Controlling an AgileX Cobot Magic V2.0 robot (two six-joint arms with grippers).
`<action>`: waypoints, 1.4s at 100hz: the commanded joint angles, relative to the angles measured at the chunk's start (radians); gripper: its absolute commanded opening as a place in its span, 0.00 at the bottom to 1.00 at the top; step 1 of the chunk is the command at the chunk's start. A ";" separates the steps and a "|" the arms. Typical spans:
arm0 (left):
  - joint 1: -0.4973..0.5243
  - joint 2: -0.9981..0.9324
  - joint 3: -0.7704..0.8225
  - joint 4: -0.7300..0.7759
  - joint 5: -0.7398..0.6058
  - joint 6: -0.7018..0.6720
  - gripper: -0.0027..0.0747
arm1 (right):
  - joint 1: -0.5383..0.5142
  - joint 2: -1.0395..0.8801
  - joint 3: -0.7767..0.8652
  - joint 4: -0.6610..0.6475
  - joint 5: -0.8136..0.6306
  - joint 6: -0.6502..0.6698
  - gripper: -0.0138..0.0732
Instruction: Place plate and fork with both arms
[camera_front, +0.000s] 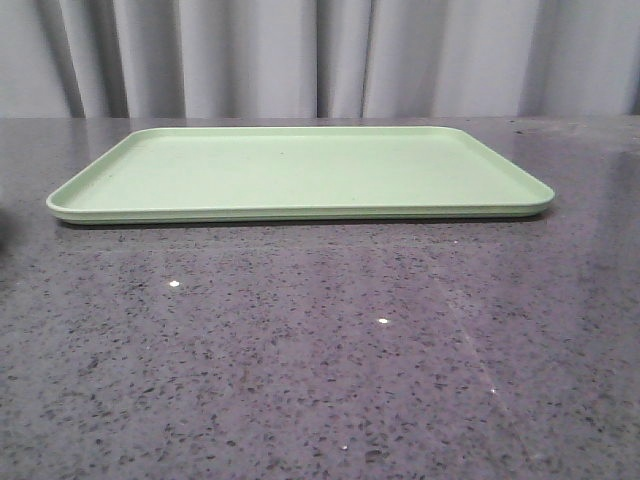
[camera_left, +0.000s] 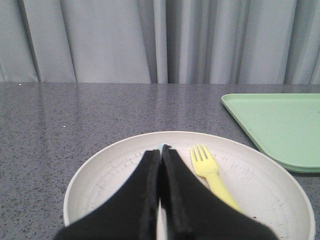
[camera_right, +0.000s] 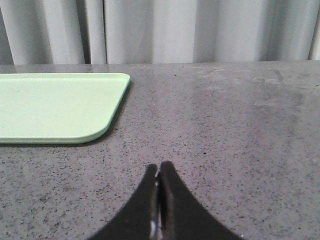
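Speckled grey table (camera_front: 320, 380) lies closest in the front view, with the green tray (camera_front: 300, 172) behind it. From the left wrist, the left gripper (camera_left: 163, 148) is clenched above the plate (camera_left: 100, 172), and the yellow fork (camera_left: 210, 175) lies inside. From the right wrist, the right gripper (camera_right: 159, 166) is clenched over bare table beside the tray.

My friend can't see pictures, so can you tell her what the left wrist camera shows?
A small bright-yellow plastic fork lies inside a wide, shallow, pale cream round plate on a dark speckled grey table, partly hidden by the left arm's closed black gripper above the plate. A corner of a flat light-green rectangular tray sits beside the plate, with grey curtains behind.
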 joint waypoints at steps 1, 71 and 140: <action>0.001 -0.031 0.014 -0.008 -0.076 -0.010 0.01 | 0.000 -0.025 -0.005 0.000 -0.076 -0.006 0.08; 0.001 -0.031 0.014 -0.008 -0.076 -0.010 0.01 | 0.000 -0.025 -0.005 -0.001 -0.077 -0.007 0.08; 0.003 0.029 -0.199 -0.010 0.058 -0.010 0.01 | 0.000 0.028 -0.171 0.002 0.052 -0.007 0.08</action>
